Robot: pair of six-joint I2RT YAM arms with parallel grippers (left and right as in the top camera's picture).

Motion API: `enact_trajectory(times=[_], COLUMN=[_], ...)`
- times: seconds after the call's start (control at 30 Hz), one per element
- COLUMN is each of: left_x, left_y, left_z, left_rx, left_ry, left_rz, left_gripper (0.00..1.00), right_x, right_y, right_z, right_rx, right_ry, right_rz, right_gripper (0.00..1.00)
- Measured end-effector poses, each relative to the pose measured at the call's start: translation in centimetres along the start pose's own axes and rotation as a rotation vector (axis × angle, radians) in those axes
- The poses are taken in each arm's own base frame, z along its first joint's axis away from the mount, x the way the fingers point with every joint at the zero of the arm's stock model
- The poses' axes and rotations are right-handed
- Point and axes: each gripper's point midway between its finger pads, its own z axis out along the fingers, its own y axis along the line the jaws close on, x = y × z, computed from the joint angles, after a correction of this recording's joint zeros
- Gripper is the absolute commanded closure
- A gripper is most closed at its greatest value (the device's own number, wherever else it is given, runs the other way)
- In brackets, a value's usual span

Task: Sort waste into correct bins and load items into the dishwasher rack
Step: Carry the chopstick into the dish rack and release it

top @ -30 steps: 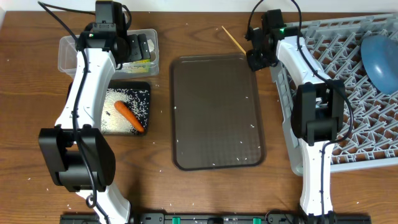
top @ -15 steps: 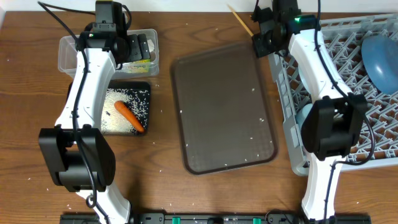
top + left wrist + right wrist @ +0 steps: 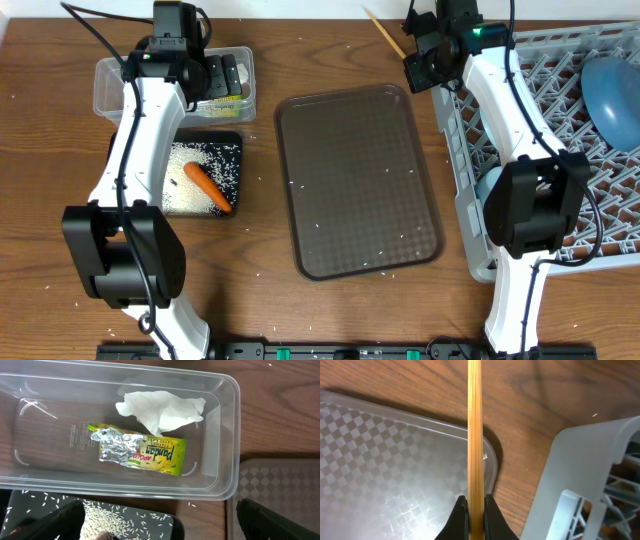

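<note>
Your right gripper [image 3: 476, 505] is pinching the chopstick [image 3: 476, 435] between tightly pressed fingertips. Over the last second it has been lifting the stick up off the table. The serving tray [image 3: 395, 460] beneath it is now sitting skewed, likely nudged. The rack [image 3: 585, 460] corner is lying just to its right, so racking looks next. Your left gripper [image 3: 160, 527] is hanging spread wide and empty, with the tub [image 3: 227, 435] holding the wrapper [image 3: 145, 450] and tissue [image 3: 160, 410] just ahead of it.
</note>
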Motion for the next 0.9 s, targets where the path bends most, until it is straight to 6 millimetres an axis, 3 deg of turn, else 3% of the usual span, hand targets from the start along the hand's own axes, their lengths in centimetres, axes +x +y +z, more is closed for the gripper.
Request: enact_trajectory(times=[0.1,0.2,0.37,0.47,0.53,0.6,0.73,0.9], left_x=[0.0,0.0,0.0,0.0,0.0,0.0,0.0,0.0], left_y=[0.0,0.0,0.0,0.0,0.0,0.0,0.0,0.0], left_z=[0.0,0.0,0.0,0.0,0.0,0.0,0.0,0.0], left_rx=[0.0,0.0,0.0,0.0,0.0,0.0,0.0,0.0], left_ry=[0.0,0.0,0.0,0.0,0.0,0.0,0.0,0.0], left_rz=[0.0,0.0,0.0,0.0,0.0,0.0,0.0,0.0], left_gripper=[0.02,0.02,0.02,0.02,0.02,0.02,0.02,0.02], right_x=[0.2,0.3,2.1,5.7,8.1,10.5,14.8,18.6], right_y=[0.4,0.4,-2.2,-5.0,-6.5,-7.9,-9.7,-11.1], right_z=[-0.8,-3.6,-14.3,-19.7,-21.6,-22.1,-20.8,-19.4], right_rx=[-0.029,-0.037,0.035,0.103,0.135,0.149,0.134,0.107], right_ry=[0.004,-0.003,-0.04,-0.004,0.039,0.101,0.234,0.328], right_rz=[0.011,0.028,0.105,0.208,0.273,0.341,0.471,0.578], right_gripper=[0.99,0.99,0.99,0.98,0.98,0.98,0.99,0.99])
